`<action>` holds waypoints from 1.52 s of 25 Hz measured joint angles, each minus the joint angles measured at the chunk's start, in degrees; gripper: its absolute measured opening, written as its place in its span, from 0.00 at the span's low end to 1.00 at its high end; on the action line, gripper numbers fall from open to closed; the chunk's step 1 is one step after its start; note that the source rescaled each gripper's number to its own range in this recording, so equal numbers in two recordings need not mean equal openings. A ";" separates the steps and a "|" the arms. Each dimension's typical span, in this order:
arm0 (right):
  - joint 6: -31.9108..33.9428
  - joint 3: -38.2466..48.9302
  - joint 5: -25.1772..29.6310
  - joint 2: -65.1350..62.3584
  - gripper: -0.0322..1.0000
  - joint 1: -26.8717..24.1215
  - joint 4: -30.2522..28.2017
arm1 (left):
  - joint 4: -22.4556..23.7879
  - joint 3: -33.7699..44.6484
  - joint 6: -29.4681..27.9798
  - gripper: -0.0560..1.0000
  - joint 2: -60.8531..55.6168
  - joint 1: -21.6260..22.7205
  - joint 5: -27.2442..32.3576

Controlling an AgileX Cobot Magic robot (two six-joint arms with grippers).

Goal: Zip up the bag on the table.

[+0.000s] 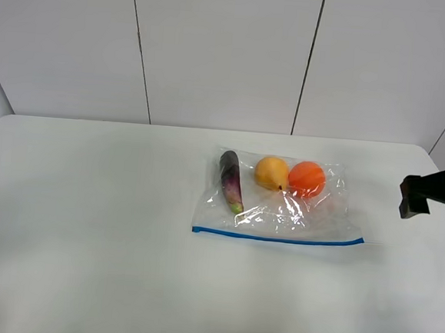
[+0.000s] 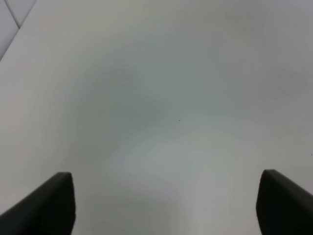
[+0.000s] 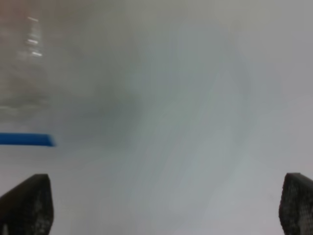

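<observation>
The bag (image 1: 280,204) lies flat on the table (image 1: 86,233), right of centre in the high view, its blue zipper strip (image 1: 277,237) running along the edge nearest the bottom of the frame. Inside it I see a purple eggplant (image 1: 230,181) at the left, a yellow pear (image 1: 271,173) in the middle and an orange (image 1: 307,178) at the right, all toward the bag's far edge. My right gripper (image 3: 166,205) hangs at the right edge of the high view, apart from the bag, fingers (image 3: 29,203) spread wide with nothing between them; its wrist camera catches one end of the blue strip at the left of the frame. My left gripper (image 2: 166,203) is also spread wide and empty, over bare white tabletop.
</observation>
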 joint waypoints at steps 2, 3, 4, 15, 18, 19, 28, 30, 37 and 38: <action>-4.68 0.00 0.26 -4.68 1.00 0.00 5.59 | 0.00 0.00 0.00 1.00 0.00 -0.12 0.00; -7.34 0.00 0.62 -7.21 1.00 0.00 9.11 | 0.05 0.00 0.00 1.00 0.00 -0.14 0.00; -9.72 0.00 1.01 -9.72 1.00 0.00 12.28 | 0.05 0.00 0.00 1.00 0.00 -0.14 0.00; -15.90 0.00 4.12 -35.44 1.00 0.00 20.26 | 0.05 0.00 0.00 1.00 0.00 -0.14 0.00; -15.90 0.00 4.59 -40.95 1.00 1.17 19.94 | 0.05 0.00 0.00 1.00 0.00 -0.14 0.00; -15.90 0.00 4.67 -42.73 1.00 2.00 19.83 | 0.05 0.00 0.00 1.00 0.00 -0.14 0.00; -6.40 0.00 10.04 -53.41 1.00 7.03 5.59 | 0.05 0.00 0.00 1.00 0.00 -0.14 0.00; -2.61 0.06 13.06 -55.11 1.00 7.03 1.03 | 0.05 0.00 0.00 1.00 0.00 -0.14 0.00; -2.22 0.74 18.25 -64.67 1.00 7.55 -0.30 | 0.05 0.00 0.00 1.00 0.00 -0.14 0.00; -2.54 1.44 18.25 -65.95 1.00 7.75 -0.13 | 0.05 0.00 0.00 1.00 0.00 -0.14 0.00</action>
